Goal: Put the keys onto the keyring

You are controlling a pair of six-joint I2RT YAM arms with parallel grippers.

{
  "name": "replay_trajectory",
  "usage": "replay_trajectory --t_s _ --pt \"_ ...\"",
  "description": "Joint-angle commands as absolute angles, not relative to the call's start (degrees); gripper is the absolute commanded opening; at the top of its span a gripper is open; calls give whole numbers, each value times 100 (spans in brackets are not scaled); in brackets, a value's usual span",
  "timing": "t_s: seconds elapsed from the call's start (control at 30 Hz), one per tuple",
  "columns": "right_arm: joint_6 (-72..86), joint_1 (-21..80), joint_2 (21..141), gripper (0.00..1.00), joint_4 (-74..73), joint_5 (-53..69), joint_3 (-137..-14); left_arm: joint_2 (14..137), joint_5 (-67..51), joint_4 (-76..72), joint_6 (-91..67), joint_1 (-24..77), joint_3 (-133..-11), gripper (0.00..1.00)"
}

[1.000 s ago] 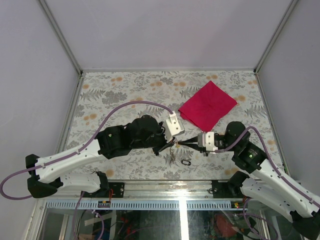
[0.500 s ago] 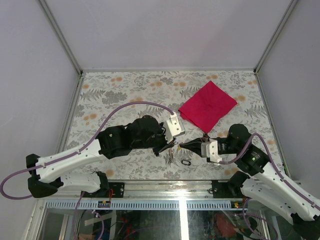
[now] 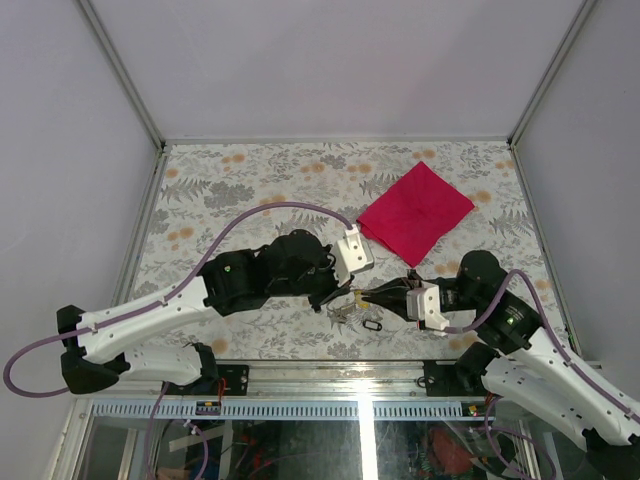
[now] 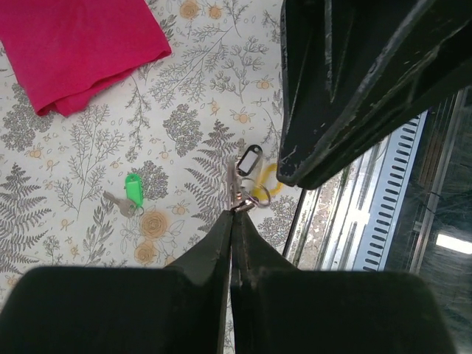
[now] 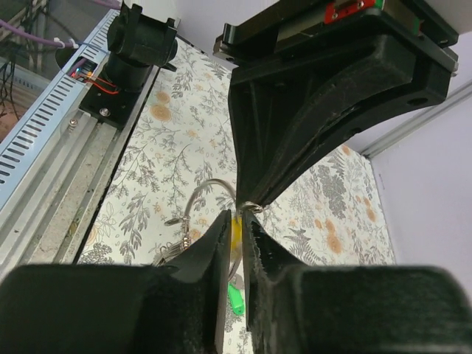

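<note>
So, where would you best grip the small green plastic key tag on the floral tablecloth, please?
Probably across the long edges of the small green plastic key tag, coming straight down: it lies flat on the floral tablecloth. Stay toward the end away from the grey metal piece beside it.

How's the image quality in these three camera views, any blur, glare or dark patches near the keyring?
Top external: evenly lit and sharp, though the keyring is tiny, with a glare streak on the near panel. Left wrist: floral table sharp, left fingers dark and soft. Right wrist: right fingers a blurred black mass, background crisp.
</note>
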State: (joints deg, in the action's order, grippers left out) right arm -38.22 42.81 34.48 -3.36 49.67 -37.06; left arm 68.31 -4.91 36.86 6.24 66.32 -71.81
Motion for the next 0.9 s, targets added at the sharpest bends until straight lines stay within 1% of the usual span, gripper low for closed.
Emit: replay_trajectory --t_s 0.0,0.07,0.1,0.33,0.47,0.53,0.63,0.67,0.7,0.8,0.87 --pt "-3416 4297 3345 21 -150 4904 -3887 6800 -366 3541 753 6574 -7405 0" --pt "-3185 4292 3291 28 -201 4690 -3896 6778 -354 3539 787 6574 -7391 0" --pt "-3091 4297 3250 29 -201 4592 -3875 6773 -339 3534 798 6566 -7385 0" --pt "-1882 4298 3226 32 -51 3812 -3859 6771 -261 3529 848 6569 -7378 0" --pt "-1086 4292 3379 35 -518 2649 -4147 6687 -130 3397 738 6560 -7187 0" --pt "-518 4297 3410 38 -642 2122 -4136 6528 23 3146 550 6518 -6924 0" --pt "182 4298 3486 42 -1064 1491 -4163 6341 -83 2770 148 6269 -6559 0" --pt "445 4297 3519 44 -1194 1310 -4166 6280 -156 2636 -10 6153 -6432 3" --pt "711 4294 3561 45 -1298 1157 -4156 6229 -206 2492 -170 6045 -6288 8" --pt "1529 4296 3725 48 -1482 792 -3995 6008 -371 1917 -762 5759 -5636 18" --pt "1965 4295 3809 48 -1451 736 -3776 5865 -384 1506 -1220 5630 -5207 23"
